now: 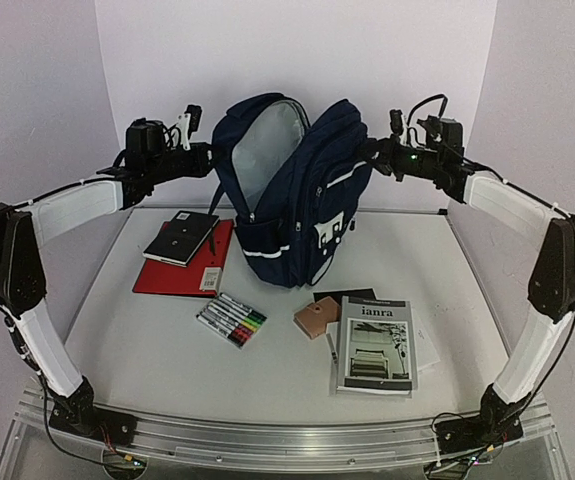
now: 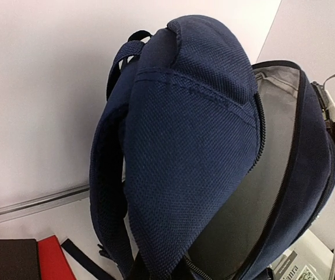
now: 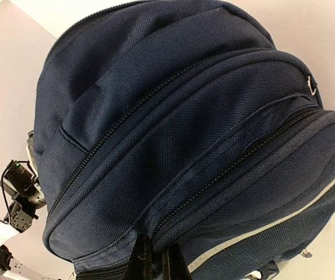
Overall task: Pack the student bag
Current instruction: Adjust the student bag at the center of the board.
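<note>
Bag [image 1: 302, 215]: upright at back centre of table [image 1: 137, 350], between both tools; main pocket agape.
Left tool [image 1: 208, 160]: together, pinching the bag's back rim.
Right tool [image 1: 374, 156]: together, pinching its front top.
Room: notebooks [image 1: 182, 250], markers [image 1: 232, 320], book [image 1: 375, 345] lie in front; wall [image 1: 297, 50] just behind.

Booklet [image 1: 374, 345] title, seemingly "ianra"

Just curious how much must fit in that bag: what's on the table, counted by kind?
Student bag: 1
Notebooks: 2, red notebook, black notebook
Grey booklet: 1
Marker pack: 1
Tan block: 1
Black flat item: 1
Total: 7; white paper under booklet uncounted
</note>
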